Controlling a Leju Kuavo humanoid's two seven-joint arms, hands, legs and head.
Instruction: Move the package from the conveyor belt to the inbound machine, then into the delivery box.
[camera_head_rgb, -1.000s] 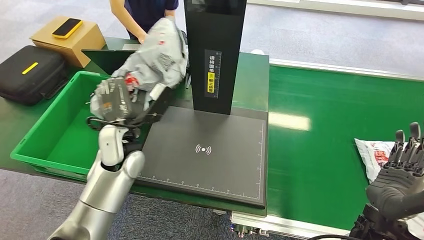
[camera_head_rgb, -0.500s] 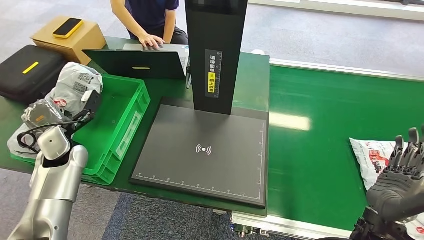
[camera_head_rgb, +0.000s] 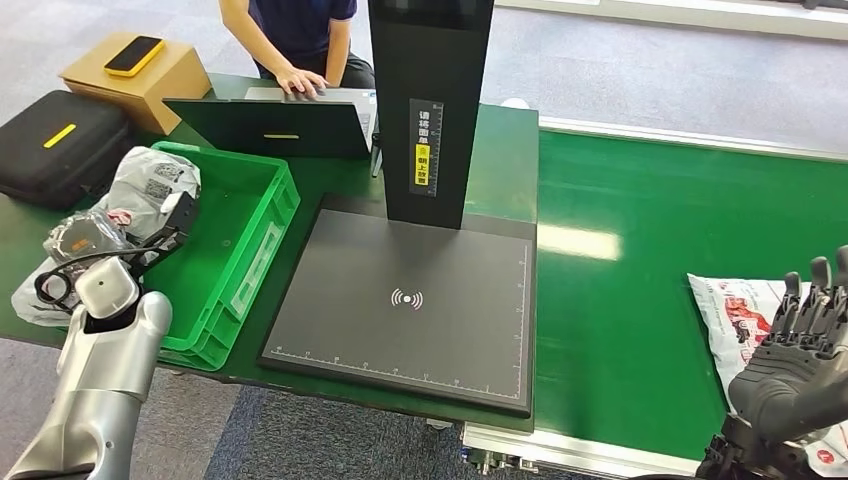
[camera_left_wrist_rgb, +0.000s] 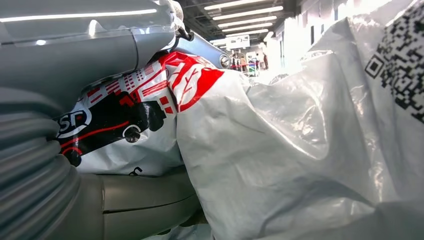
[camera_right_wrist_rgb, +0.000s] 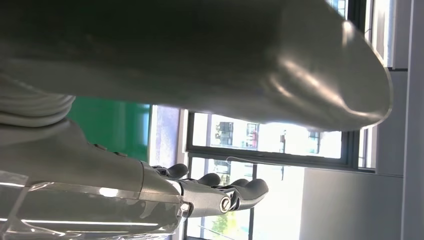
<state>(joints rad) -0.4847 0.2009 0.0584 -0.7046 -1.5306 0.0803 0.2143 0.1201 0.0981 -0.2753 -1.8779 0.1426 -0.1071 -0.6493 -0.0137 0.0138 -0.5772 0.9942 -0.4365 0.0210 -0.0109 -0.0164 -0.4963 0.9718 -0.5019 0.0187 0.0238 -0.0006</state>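
A crumpled grey-white package (camera_head_rgb: 150, 180) with red and black print hangs over the left rim of the green delivery box (camera_head_rgb: 250, 240). My left hand (camera_head_rgb: 85, 240) grips it. The left wrist view shows the bag (camera_left_wrist_rgb: 300, 140) pressed between the thumb and fingers of my left hand (camera_left_wrist_rgb: 75, 50). The black inbound machine has a flat scan plate (camera_head_rgb: 420, 300) and an upright column (camera_head_rgb: 430, 100); nothing lies on the plate. My right hand (camera_head_rgb: 805, 345) hovers with fingers apart over the green conveyor belt (camera_head_rgb: 650, 200), beside a second white package (camera_head_rgb: 735, 310). Its fingers (camera_right_wrist_rgb: 200, 195) hold nothing.
A person (camera_head_rgb: 300, 30) types on a laptop (camera_head_rgb: 270, 125) behind the box. A black case (camera_head_rgb: 60, 145) and a cardboard box (camera_head_rgb: 140, 75) with a yellow phone on it sit at the far left.
My left arm has swung the package from beside the machine's column across the green box to its left rim. The package on the belt has drifted slightly left. My right hand has barely moved.
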